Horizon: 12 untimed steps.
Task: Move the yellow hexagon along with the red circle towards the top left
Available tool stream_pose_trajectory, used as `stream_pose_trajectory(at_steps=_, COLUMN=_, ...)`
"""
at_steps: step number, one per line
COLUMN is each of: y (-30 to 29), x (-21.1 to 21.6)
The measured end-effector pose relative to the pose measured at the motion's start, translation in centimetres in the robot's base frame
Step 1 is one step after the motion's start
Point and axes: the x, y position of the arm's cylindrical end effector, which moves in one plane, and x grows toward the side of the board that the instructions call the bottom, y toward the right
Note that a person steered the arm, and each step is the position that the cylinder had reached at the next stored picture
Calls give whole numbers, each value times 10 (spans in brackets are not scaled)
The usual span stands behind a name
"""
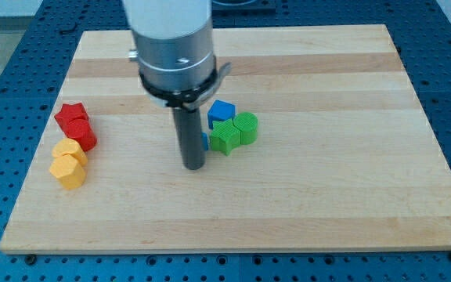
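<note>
Four blocks clustered near counter (304,204) left edge: red star (72,116), red circle (82,136), yellow hexagon (70,171), second yellow block (70,150), touching, seemingly pairable for one push. Blue (221,112) and green (234,131) blocks mid-counter. Tip (193,165) mid-counter, well right of hexagon; no hand fitted, nothing grasped.

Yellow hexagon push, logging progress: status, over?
My tip mid-board, just left of green blocks. Yellow hexagon far left, untouched. Red circle above it. Path between clear.
</note>
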Motion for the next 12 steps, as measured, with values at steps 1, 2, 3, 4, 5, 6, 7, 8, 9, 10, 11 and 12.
stream_pose_trajectory(at_steps=1, y=-15, x=8)
stream_pose_trajectory(at_steps=2, y=-33, x=9)
stream_pose_trajectory(at_steps=3, y=-28, x=7)
stream_pose_trajectory(at_steps=4, y=-24, x=24)
stream_pose_trajectory(at_steps=5, y=-59, x=65)
stream_pose_trajectory(at_steps=6, y=-127, x=64)
stream_pose_trajectory(at_steps=7, y=-159, x=43)
stream_pose_trajectory(at_steps=8, y=-171, x=22)
stream_pose_trajectory(at_steps=9, y=-170, x=19)
stream_pose_trajectory(at_steps=10, y=-172, x=32)
stream_pose_trajectory(at_steps=11, y=-189, x=57)
stream_pose_trajectory(at_steps=12, y=-210, x=37)
